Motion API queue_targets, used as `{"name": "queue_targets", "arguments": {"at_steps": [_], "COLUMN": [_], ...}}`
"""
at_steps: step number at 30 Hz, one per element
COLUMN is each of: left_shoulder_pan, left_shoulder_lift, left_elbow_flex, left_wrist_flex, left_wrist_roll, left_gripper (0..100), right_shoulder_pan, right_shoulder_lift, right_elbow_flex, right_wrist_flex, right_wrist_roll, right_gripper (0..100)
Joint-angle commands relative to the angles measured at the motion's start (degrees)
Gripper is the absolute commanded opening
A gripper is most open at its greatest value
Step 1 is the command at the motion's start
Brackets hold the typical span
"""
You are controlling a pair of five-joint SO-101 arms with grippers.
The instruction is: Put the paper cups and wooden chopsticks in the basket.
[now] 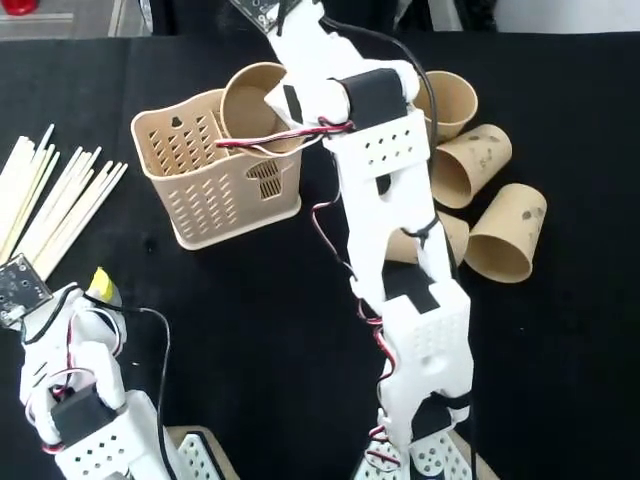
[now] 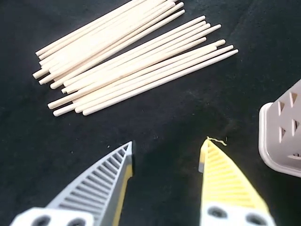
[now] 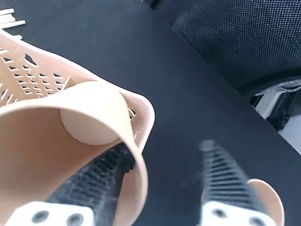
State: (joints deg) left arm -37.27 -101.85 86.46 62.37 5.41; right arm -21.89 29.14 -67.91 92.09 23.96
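The right gripper [image 3: 164, 148] stands wide open at the far right corner of the basket [image 1: 215, 185]. One finger is inside a paper cup [image 1: 255, 105] that sits in that corner, and the other is well apart outside it. Four more paper cups [image 1: 470, 165] lie on their sides on the black table [image 1: 250, 330], right of that arm.

The left gripper [image 2: 168, 148] hangs open and empty over the table. The wooden chopsticks [image 2: 131, 61] lie loose just beyond its tips, left of the basket. This arm is clearly the nearer one to them. Their long axes run nearly along the line between its fingertips, so a wrist turn looks necessary before pinching.
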Motion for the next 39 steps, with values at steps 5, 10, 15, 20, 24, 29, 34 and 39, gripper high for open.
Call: {"name": "queue_targets", "arguments": {"at_steps": [5,10,15,20,24,29,34,39], "left_shoulder_pan": [0.57,0.48,0.40,0.66,0.75,0.66,0.84,0.84], "left_shoulder_lift": [-0.18,-0.18,-0.18,-0.18,-0.18,-0.18,-0.18,-0.18], "left_elbow_flex": [-0.22,-0.13,-0.13,-0.13,-0.13,-0.13,-0.13,-0.13], "left_wrist_flex": [-1.05,-1.14,-1.14,-1.14,-1.14,-1.14,-1.14,-1.14], "left_wrist_roll": [-0.26,-0.26,-0.26,-0.26,-0.26,-0.26,-0.26,-0.26], "left_gripper": [23,23,23,23,23,23,23,23], "right_shoulder_pan": [-3.34,-5.89,-4.22,0.62,3.69,12.22,18.20,16.18], "right_shoulder_lift": [-0.13,-0.04,-0.48,-4.79,-9.10,-13.49,-18.15,-20.79], "right_elbow_flex": [-9.19,-4.26,0.13,-5.76,-7.60,8.04,30.55,45.85], "right_wrist_flex": [-6.51,-12.04,-13.80,-2.81,9.49,9.14,9.14,8.70], "right_wrist_roll": [-0.35,-0.35,-0.26,2.46,4.22,4.40,6.15,6.07], "right_gripper": [29.0,29.0,29.0,28.9,28.9,29.0,29.2,29.1]}}
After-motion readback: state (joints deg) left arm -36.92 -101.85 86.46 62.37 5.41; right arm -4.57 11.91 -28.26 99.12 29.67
